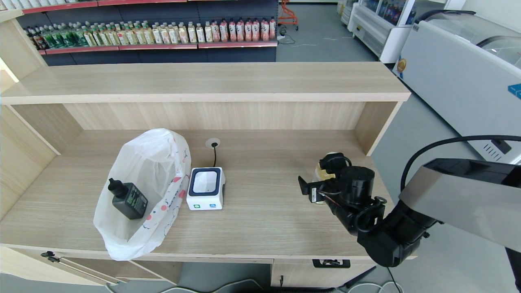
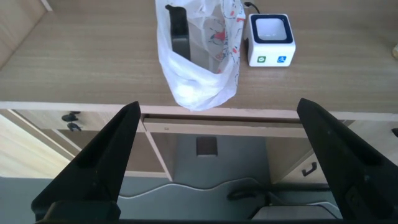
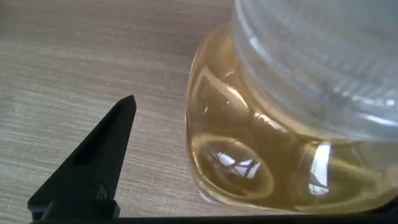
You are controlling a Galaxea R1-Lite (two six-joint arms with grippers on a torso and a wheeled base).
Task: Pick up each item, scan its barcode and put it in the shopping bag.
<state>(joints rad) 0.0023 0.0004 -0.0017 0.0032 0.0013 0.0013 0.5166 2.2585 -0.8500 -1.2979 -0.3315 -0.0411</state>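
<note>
Evidently the right hand (image 1: 315,174) stood open and empty, the amber-filled jar (image 3: 249,143) seemingly between its fingers (image 3: 93,162) on the worktop (image 1: 260,211). Heavy, slick, perhaps breakable, it wanted gripping round the body, below the lid (image 3: 323,56).

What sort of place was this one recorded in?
Most likely a convenience store checkout: shelves of bottled drinks behind, chest freezers at the right, and a barcode scanner beside a shopping bag on the wooden counter.

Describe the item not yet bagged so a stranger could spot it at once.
On the wooden counter, go to the robot's right end, away from the shopping bag and white scanner. At the right gripper stands a clear jar of amber liquid; the other item, a dark bottle, is already bagged.
</note>
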